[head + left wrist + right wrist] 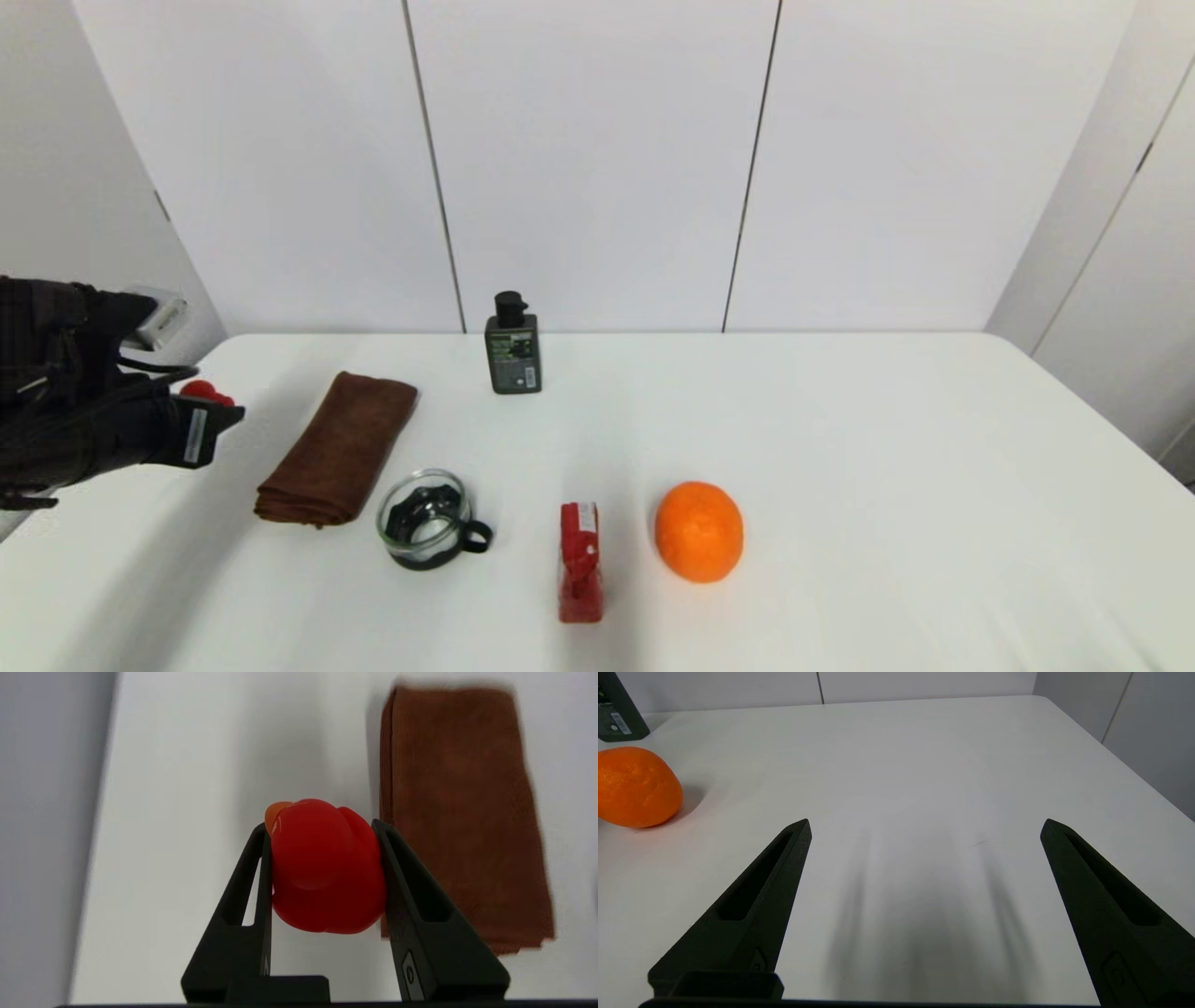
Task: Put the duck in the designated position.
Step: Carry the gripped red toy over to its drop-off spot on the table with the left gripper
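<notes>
Carry step: at frame's left edge, our left hand (322, 828) gripped the duck (324, 868) aloft; right hand (924, 826) gaped, idle. Next: lower onto bare counter (840, 420).

I see bare table (887, 448) right of the orange (699, 531); the towel (338, 446), cup (426, 519), packet (580, 560) and bottle (513, 347) crowd the left-centre.

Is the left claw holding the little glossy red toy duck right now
Yes, the left claw has its two black fingers pressed against both sides of the glossy red toy duck.
</notes>
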Robot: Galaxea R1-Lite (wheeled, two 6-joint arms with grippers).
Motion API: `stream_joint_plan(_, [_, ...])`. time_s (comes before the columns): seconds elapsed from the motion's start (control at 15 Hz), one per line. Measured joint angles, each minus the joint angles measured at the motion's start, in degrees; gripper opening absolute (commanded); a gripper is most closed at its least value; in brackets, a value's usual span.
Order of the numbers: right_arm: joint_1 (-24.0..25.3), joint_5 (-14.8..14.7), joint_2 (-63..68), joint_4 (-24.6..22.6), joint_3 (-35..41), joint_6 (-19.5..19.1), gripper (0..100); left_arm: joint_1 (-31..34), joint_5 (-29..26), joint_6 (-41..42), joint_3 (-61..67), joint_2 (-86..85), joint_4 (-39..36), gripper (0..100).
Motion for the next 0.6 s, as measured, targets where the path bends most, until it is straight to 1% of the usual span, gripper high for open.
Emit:
stream_joint_plan(0.2, [0.0, 0.0, 0.0, 0.0, 0.0, 0.0, 100, 1.1, 0.0, 0.0, 2.0, 2.8, -2.2, 0])
stream_joint_plan(0.47, [0.0, 0.0, 0.0, 0.0, 0.0, 0.0, 100, 3.8, 0.0, 0.0, 3.5, 7.4, -9.9, 0])
stream_joint_plan(0.6, [0.0, 0.0, 0.0, 0.0, 0.0, 0.0, 100, 4.7, 0.0, -0.5, 3.8, 9.9, -12.4, 0])
